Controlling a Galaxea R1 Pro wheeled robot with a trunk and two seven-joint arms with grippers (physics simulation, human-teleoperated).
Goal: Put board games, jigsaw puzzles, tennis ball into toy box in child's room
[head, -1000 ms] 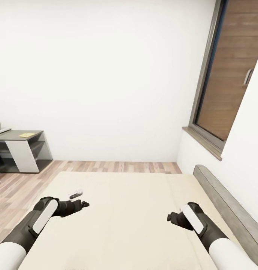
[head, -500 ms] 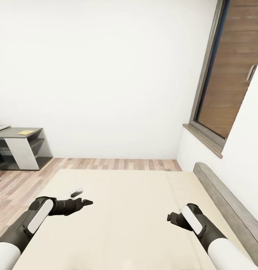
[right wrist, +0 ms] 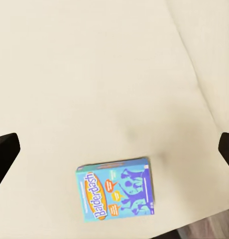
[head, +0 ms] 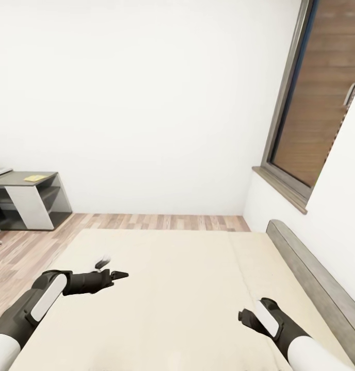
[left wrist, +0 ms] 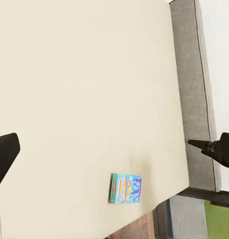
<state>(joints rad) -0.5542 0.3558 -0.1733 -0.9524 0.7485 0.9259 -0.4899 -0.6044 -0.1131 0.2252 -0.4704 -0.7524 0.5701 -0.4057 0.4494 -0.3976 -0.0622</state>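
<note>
Board game (right wrist: 115,193) on bed (head: 172,288), right tool (head: 243,315) apparently lowered

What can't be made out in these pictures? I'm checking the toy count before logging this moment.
- Blue board game: wrist views show it flat on the bed, near an edge; its small cover print is unreadable.
- Table: cut off by the head view's left edge; the small yellow thing on it is too small to identify.

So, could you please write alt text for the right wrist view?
A blue board game box titled Balderdash lies flat on the cream bed, near its edge. The dark tips of the open right gripper frame the view at either side, well apart.
</note>
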